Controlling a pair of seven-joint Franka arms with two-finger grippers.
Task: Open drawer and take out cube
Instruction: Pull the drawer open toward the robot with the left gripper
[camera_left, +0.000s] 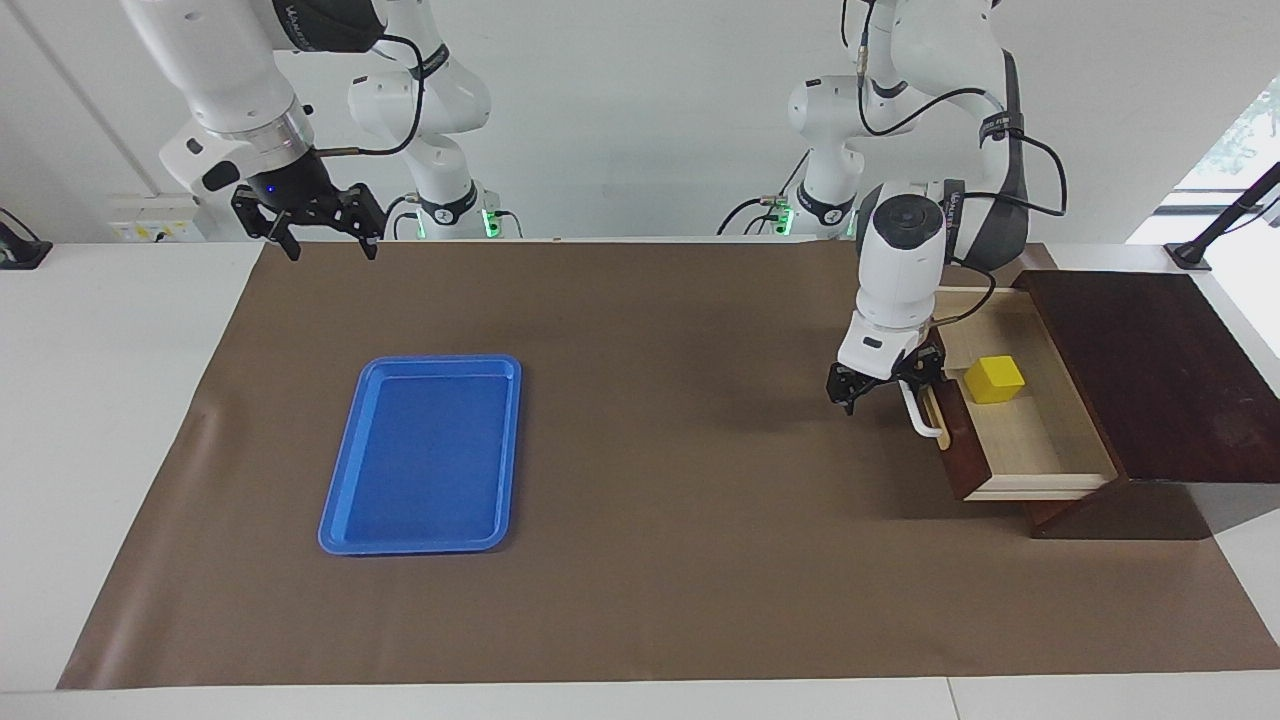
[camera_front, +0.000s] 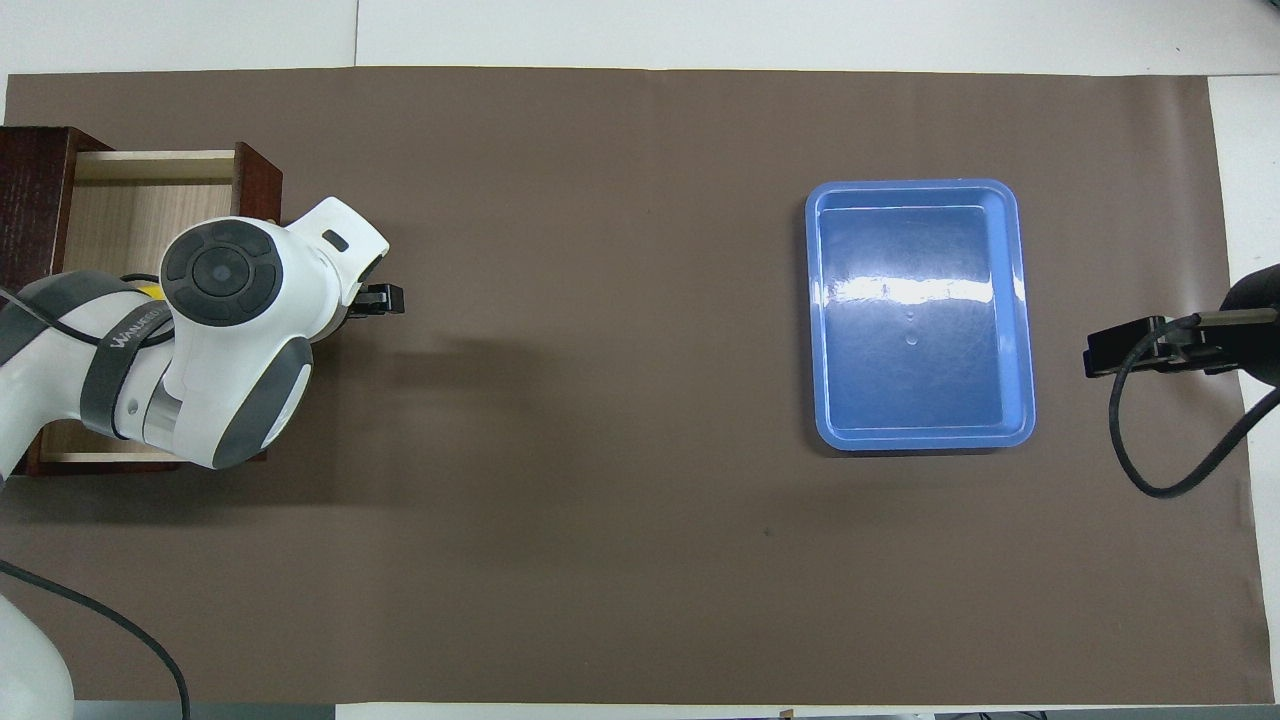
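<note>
The drawer (camera_left: 1030, 440) of the dark brown wooden box (camera_left: 1140, 370) stands pulled well out, its pale wood floor showing. The yellow cube (camera_left: 994, 379) sits inside it, near the drawer's front. My left gripper (camera_left: 885, 385) is low at the white handle (camera_left: 925, 420), jaws open, with one finger behind the bar's end nearer to the robots. In the overhead view the left arm's wrist covers the handle and most of the cube (camera_front: 150, 290). My right gripper (camera_left: 322, 245) waits open, raised over the mat's edge at the right arm's end.
A flat blue tray (camera_left: 420, 450), with nothing in it, lies on the brown mat (camera_left: 650, 560) toward the right arm's end. The box stands at the left arm's end of the table, its drawer front facing the tray.
</note>
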